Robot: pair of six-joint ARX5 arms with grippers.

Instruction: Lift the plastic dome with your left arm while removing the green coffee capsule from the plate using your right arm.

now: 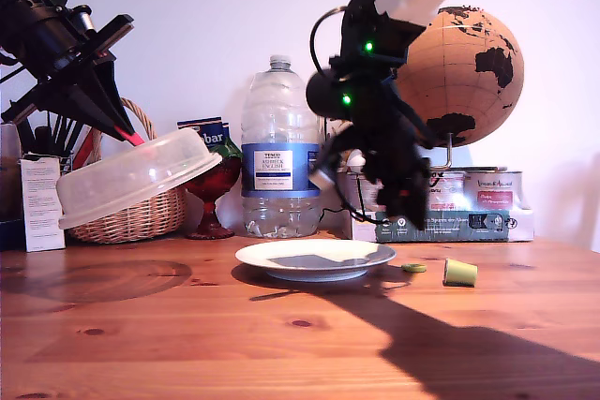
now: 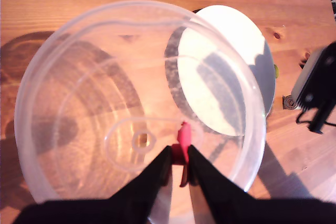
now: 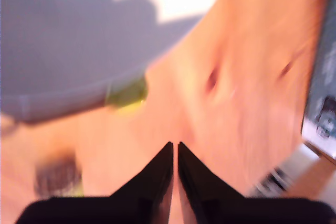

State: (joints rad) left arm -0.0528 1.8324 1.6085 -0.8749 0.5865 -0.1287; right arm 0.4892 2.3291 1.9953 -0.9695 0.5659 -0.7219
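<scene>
Dome held aloft, capsule off the plate

My first gripper (image 2: 179,157) pinches the red tab (image 2: 183,136) of the plastic dome (image 1: 131,178), holding it tilted above the table (image 1: 187,344); my second gripper (image 3: 175,149) hangs closed and empty over the white plate (image 1: 316,259); the green coffee capsule (image 1: 459,273) lies on the wood just beyond the plate's rim, beside a small green disc (image 1: 413,268).
</scene>
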